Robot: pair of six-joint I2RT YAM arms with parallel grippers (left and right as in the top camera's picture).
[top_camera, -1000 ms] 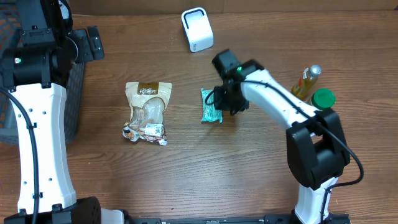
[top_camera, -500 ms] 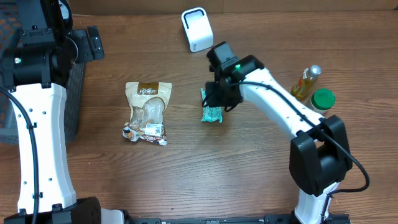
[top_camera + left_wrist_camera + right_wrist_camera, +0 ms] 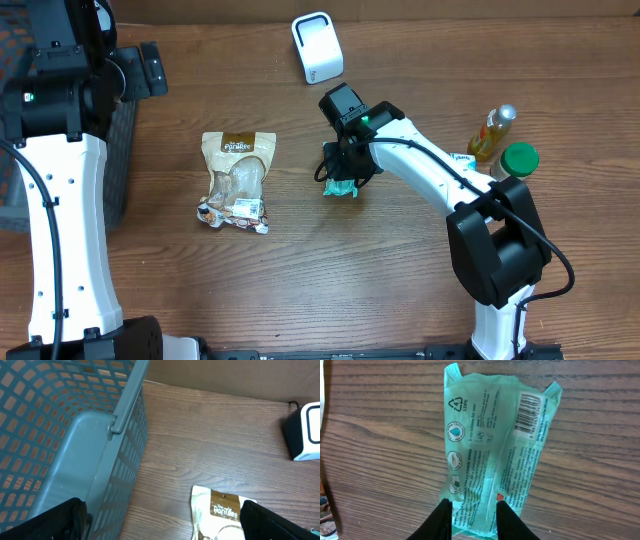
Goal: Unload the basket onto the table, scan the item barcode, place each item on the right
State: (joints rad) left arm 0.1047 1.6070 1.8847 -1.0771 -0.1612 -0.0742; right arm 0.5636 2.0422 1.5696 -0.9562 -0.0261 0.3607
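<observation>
Overhead and wrist views, read left to right. The grey basket (image 3: 75, 435) stood at the table's (image 3: 300, 290) left edge. The left pincer (image 3: 162, 507) hung beside it, jaws fully spread and empty. The brown snack pouch (image 3: 237, 180) lay flat, well apart from the work. The white scanner (image 3: 317, 47) stood at the far edge of the table.

The task's item, the green wipes pack (image 3: 492, 455), lay flat near the table's middle. The right pincer (image 3: 472, 520) was set over the pack's near end, its 2 fingers (image 3: 442, 520) narrowly parted with the film between them. Whether a firm hold had been made could not be told.

The barcode (image 3: 535, 412) was seen face up at the far end, clear of the fingers. The grip would best be kept at this end, so that the code stays uncovered. The soft film would likely sag, so a slow lift is advised, with the printed face then turned squarely toward the scanner. At far right, a bottle (image 3: 495, 130) stood clear.
</observation>
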